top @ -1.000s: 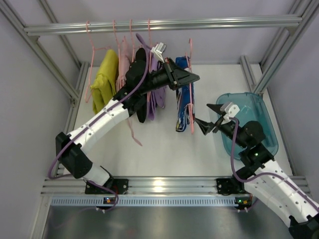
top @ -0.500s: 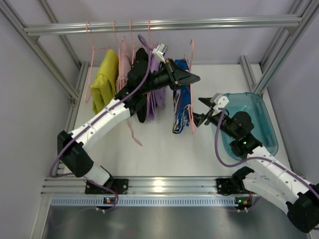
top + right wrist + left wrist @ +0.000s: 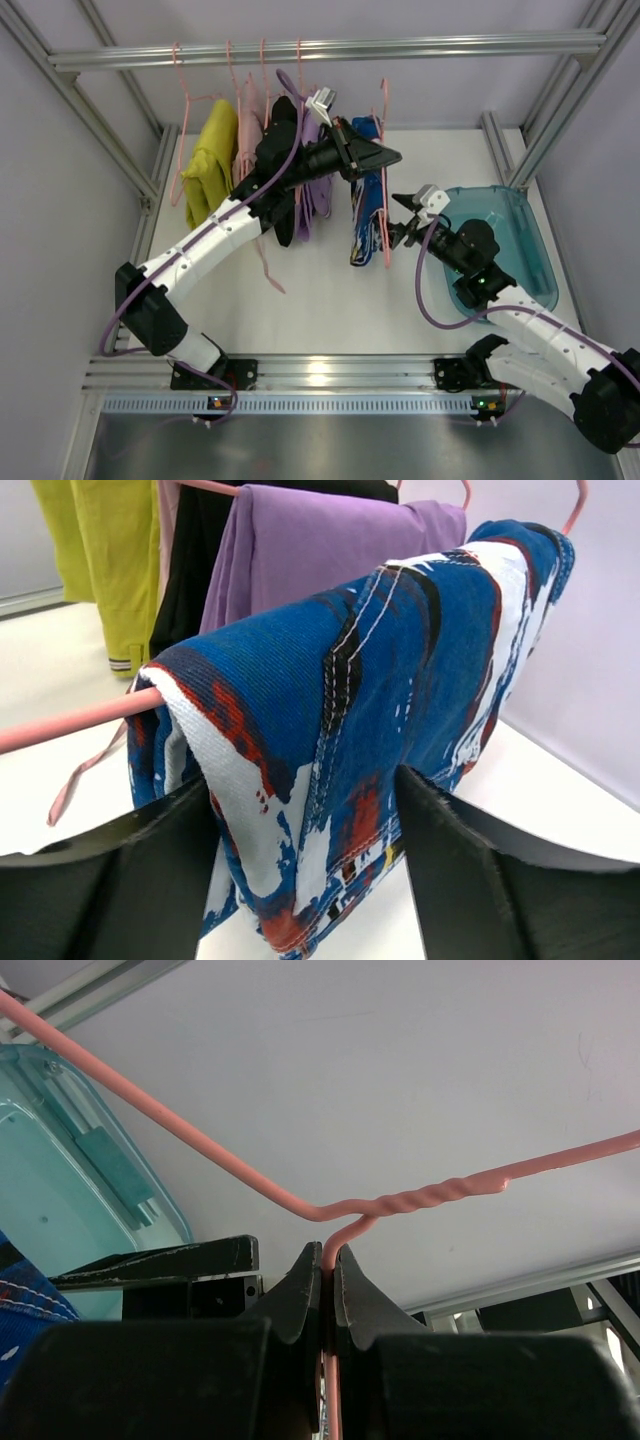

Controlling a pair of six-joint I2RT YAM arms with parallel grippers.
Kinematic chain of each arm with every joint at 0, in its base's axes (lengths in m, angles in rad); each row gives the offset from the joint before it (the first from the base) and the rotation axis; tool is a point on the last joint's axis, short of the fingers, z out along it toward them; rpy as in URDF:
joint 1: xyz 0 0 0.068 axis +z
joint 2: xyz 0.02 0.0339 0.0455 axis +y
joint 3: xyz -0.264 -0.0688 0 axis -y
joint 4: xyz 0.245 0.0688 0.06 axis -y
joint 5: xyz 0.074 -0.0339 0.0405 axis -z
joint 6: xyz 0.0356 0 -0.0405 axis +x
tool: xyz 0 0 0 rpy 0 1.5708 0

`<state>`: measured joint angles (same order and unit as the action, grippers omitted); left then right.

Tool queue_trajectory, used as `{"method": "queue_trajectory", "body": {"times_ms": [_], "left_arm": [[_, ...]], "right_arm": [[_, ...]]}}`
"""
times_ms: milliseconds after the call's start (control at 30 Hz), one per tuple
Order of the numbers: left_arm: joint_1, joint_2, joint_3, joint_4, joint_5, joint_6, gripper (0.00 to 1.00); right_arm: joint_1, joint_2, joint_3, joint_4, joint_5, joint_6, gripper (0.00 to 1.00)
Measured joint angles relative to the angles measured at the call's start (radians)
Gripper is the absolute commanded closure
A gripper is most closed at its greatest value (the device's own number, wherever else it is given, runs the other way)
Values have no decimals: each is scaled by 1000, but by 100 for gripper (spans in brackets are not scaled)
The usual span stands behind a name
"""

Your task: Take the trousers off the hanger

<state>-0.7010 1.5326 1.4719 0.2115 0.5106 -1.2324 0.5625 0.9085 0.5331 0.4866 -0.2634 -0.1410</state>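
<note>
Both arms are bolted at the near edge of the surface [image 3: 320, 300]. The right arm reaches up from the near right corner. Right tool [image 3: 300, 780] is spread wide, with one finger on each side of the hanging trousers [image 3: 400, 660], low on the fold. Can't tell if the fingers touch the cloth, and there is no grip on it. A teal bin [image 3: 520, 250] lies along the right edge of the surface, just behind the right arm.

The trousers are blue with white, red and black patches. They are folded over the bottom bar of a pink wire hanger [image 3: 420, 1200] and hang above the surface right of centre, toward the far edge. The bar pokes out of the fold on the left side in the right wrist view.

The left arm crosses from the near left corner toward the far middle. Left tool [image 3: 325, 1260] is clamped tight on the hanger wire just under the twisted neck, with the fingers pinched together around the thin wire. The hanger's shoulder wire runs off to the upper left in the left wrist view.

Farther back and left of the trousers hang purple trousers [image 3: 318, 195], something black [image 3: 282, 120], a pale pink garment [image 3: 246, 125] and a yellow garment [image 3: 207, 165], all on pink hangers. A metal rail [image 3: 330, 48] spans the far edge. Those hangers hook on it. The top of the held hanger looks short of the rail.
</note>
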Motion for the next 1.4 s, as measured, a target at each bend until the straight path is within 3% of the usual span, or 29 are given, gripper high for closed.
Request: {"method": "queue_trajectory", "body": {"times_ms": [100,333,933,1300,1400], "left_arm": [[0,0,0,6,-1,0,100],[5,0,0,6,1,0,100],[24,4,0,6,17,-3,100],[27,25,19,6,15,2,100],[28,28,28,12,15,2,100]], "right_arm": [[0,0,0,0,21,-6,40],[-2,-19,0,-12,43,-24,23],[-80,-51,0,-39,10,-11,24],[-84,58,44,-16,9,48,17],[-83,71,54,-1,11,59,11]]}}
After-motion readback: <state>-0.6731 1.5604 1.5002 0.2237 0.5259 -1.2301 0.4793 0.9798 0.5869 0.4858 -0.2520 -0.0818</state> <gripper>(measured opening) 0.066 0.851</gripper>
